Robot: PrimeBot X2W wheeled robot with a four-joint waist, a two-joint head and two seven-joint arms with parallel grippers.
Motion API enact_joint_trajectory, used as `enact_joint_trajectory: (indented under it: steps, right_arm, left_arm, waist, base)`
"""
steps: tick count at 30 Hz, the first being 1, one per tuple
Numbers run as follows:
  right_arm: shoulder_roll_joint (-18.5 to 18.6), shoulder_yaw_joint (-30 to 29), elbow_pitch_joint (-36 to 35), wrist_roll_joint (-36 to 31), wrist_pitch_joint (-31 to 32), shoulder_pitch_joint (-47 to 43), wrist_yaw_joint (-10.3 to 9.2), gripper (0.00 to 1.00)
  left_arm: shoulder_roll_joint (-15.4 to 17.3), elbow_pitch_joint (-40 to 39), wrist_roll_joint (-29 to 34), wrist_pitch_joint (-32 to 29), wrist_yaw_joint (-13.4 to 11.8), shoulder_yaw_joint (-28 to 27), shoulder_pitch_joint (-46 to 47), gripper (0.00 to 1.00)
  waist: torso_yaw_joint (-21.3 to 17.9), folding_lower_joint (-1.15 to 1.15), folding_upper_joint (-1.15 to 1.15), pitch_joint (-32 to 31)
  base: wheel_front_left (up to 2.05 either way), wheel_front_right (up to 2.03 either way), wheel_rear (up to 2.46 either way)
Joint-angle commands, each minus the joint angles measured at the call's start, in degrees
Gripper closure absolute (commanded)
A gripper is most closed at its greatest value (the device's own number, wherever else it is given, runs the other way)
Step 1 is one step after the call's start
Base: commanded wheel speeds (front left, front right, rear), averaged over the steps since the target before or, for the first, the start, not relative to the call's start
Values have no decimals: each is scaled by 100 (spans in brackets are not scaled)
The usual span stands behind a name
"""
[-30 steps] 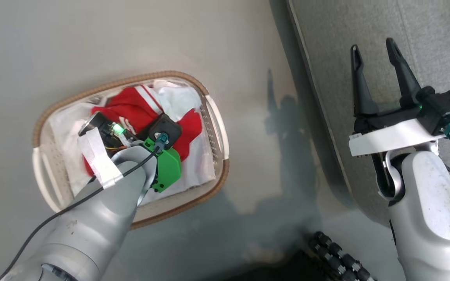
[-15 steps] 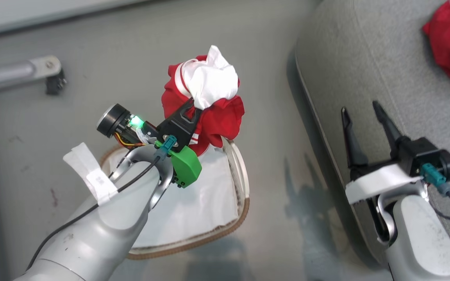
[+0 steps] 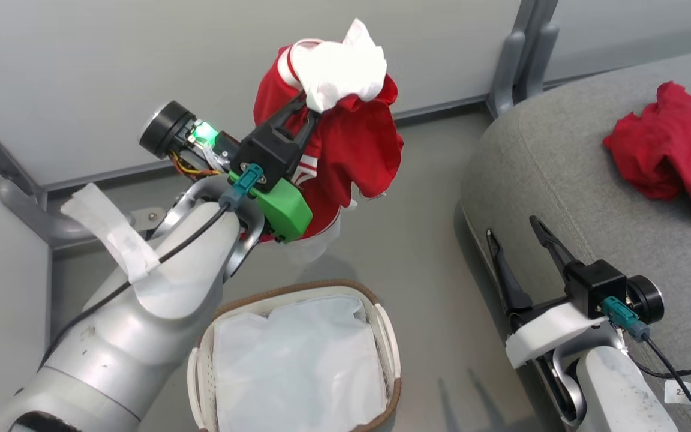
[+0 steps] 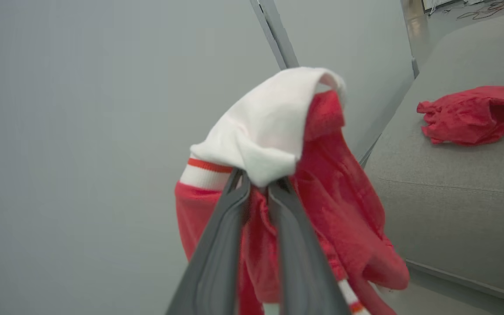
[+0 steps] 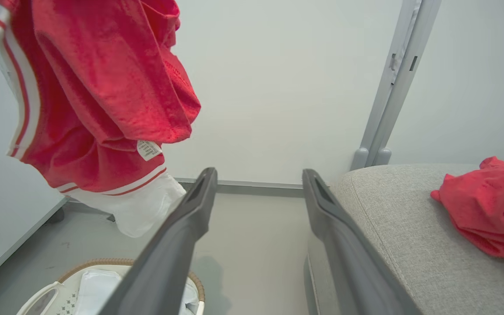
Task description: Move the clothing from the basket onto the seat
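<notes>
My left gripper [image 3: 305, 108] is shut on a red garment with white stripes and trim [image 3: 351, 150], held high above the floor; the same garment [image 4: 322, 197] drapes over the shut gripper [image 4: 258, 183] in the left wrist view and hangs at the upper left [image 5: 94, 96] of the right wrist view. Below it stands the basket [image 3: 390, 336], holding its white liner [image 3: 297, 372]. A second red garment [image 3: 675, 150] lies crumpled on the grey seat [image 3: 561, 174]. My right gripper [image 3: 522, 243] is open and empty at the seat's left edge.
Grey wall panels with metal posts [image 3: 522, 54] stand behind the seat and the basket. Bare grey floor [image 3: 417, 252] lies between the basket and the seat. A black cable [image 3: 681, 372] runs beside my right wrist.
My left gripper has lifted the red garment out of the basket and raised it high. The head camera has tilted up, bringing the wall and more of the seat into view.
</notes>
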State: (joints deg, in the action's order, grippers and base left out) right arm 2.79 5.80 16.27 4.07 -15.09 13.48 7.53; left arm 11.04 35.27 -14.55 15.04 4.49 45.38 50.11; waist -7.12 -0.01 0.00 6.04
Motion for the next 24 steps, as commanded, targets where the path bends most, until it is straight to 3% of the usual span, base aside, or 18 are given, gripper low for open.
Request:
enact_joint_trajectory:
  steps: [1,13,24]
  right_arm:
    - [20,63,0,-19,-11,-59,-8,0]
    - [19,758,90,-113,-11,477,-8,0]
    - [20,954,630,-733,-10,1451,-8,0]
  left_arm:
    - [22,-38,-45,20,18,-38,166,100]
    - [-41,-158,-193,-42,169,-2,763,100]
    - [-189,-519,-349,-105,234,302,599,100]
  waist:
    - [33,1,0,-565]
    - [86,1,0,-729]
    - [368,1,0,-762]
  base:
    - [0,0,0]
    - [0,0,0]
    - [0,0,0]
